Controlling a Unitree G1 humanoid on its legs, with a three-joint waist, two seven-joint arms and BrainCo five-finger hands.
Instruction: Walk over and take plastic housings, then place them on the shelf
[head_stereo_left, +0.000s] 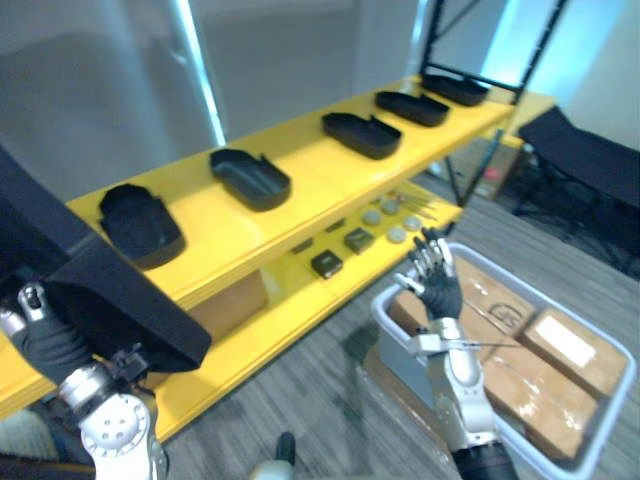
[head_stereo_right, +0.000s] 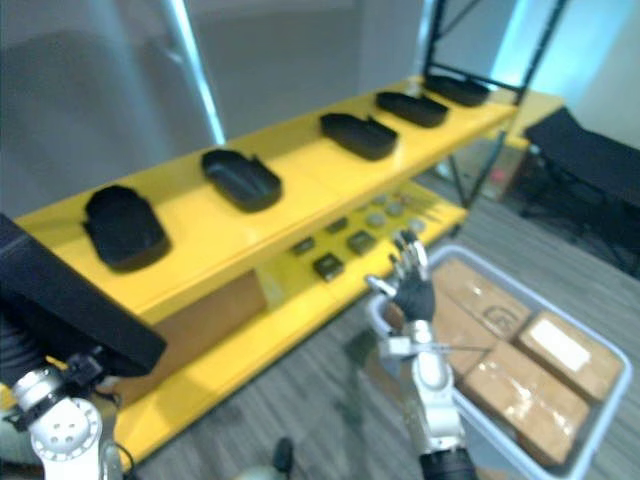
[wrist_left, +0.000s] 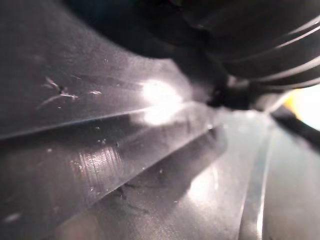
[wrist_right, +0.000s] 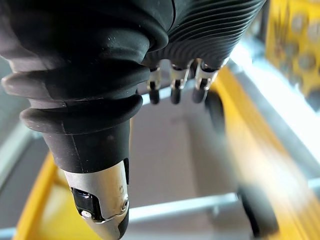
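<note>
A large black plastic housing (head_stereo_left: 95, 290) fills the lower left, held up in front of the yellow shelf (head_stereo_left: 310, 175) by my left hand (head_stereo_left: 45, 345), which grips its edge. In the left wrist view the housing's glossy surface (wrist_left: 125, 165) lies right against the camera. Several more black housings rest in a row on the top shelf, among them one (head_stereo_left: 140, 225) at the left end and another (head_stereo_left: 250, 178) beside it. My right hand (head_stereo_left: 438, 282) hovers open and empty over a grey bin, its fingers (wrist_right: 172, 90) straight.
The grey bin (head_stereo_left: 600, 410) at lower right holds cardboard boxes. The lower shelf level (head_stereo_left: 290, 300) carries small black blocks (head_stereo_left: 326, 263) and round discs (head_stereo_left: 396, 233). A black rack upright (head_stereo_left: 432, 40) and a dark bench (head_stereo_left: 590, 155) stand at the right.
</note>
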